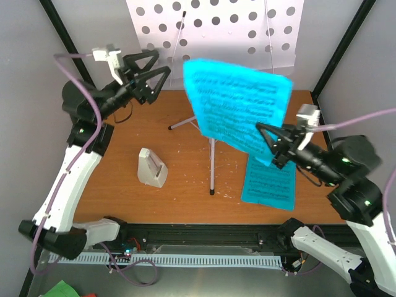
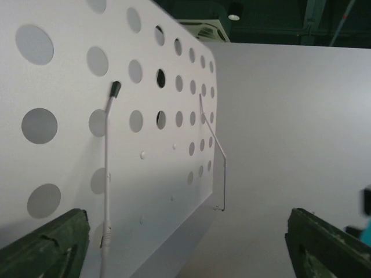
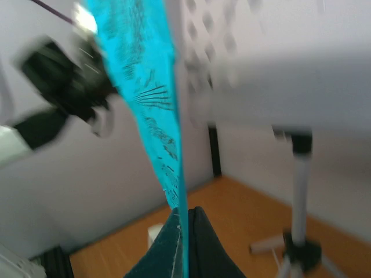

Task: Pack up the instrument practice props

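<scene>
Brown wooden table (image 1: 124, 201) in the middle, with tiny white marks. Grey walls (image 1: 28, 37) left and right. Black posts (image 1: 60, 31) in the far corners. Black rail (image 1: 204, 234) and white ridged strip (image 1: 185, 260) along the near edge. Green scrap (image 1: 62, 289) at the near left corner.

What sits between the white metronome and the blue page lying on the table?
Only a thin music stand leg, running toward the near edge; the top view shows it.

Bright even light, soft shadows, cyan sheet-music page (image 3: 153, 104) motion-blurred in top view
</scene>
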Controlling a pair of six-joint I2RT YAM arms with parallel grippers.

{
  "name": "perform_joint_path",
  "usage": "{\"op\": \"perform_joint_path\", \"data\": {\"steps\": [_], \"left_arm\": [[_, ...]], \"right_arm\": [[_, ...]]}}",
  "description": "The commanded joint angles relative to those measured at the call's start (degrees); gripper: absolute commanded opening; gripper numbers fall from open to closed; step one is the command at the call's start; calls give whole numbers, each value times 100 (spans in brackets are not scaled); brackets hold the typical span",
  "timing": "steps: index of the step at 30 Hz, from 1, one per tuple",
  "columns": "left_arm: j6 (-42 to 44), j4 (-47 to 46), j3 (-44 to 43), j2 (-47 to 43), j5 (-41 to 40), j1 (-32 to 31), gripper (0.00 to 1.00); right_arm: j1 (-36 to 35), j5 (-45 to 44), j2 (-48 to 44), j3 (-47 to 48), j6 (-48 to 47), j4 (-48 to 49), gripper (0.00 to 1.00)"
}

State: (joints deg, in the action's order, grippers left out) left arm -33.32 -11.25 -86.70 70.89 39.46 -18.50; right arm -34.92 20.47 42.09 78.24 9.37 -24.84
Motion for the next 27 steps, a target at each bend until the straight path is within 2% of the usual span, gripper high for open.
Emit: {"op": "perform_joint_path", "data": {"steps": [1, 4, 8, 10, 12, 19, 23, 27], "left_arm": [[609, -364, 621, -807, -437, -31, 97], [781, -600, 1519, -1435, -1201, -31, 99], [534, -1395, 3274, -2318, -2195, -26, 99], [536, -1364, 3929, -2637, -2721, -31, 99], [683, -911, 4338, -2846, -3173, -31, 99], [1281, 362, 4710, -3122, -3389, -31, 99], [1576, 565, 4822, -3274, -3520, -31, 99], [1761, 579, 4862, -3287, -3468, -31, 99]], "right_arm": [[-15, -688, 74, -672, 267, -906, 3], [-15, -852, 131, -1349, 552, -777, 3], [-6, -1032, 395, -2421, 1105, -246, 3], [33, -1240, 636, -2893, 1508, -46, 3], [219, -1175, 902, -3326, 1922, 158, 3], [1843, -824, 1115, -4243, 2497, 311, 3], [2657, -1109, 1002, -4405, 2715, -65, 3], [3200, -901, 985, -4684, 2811, -73, 3]]}}
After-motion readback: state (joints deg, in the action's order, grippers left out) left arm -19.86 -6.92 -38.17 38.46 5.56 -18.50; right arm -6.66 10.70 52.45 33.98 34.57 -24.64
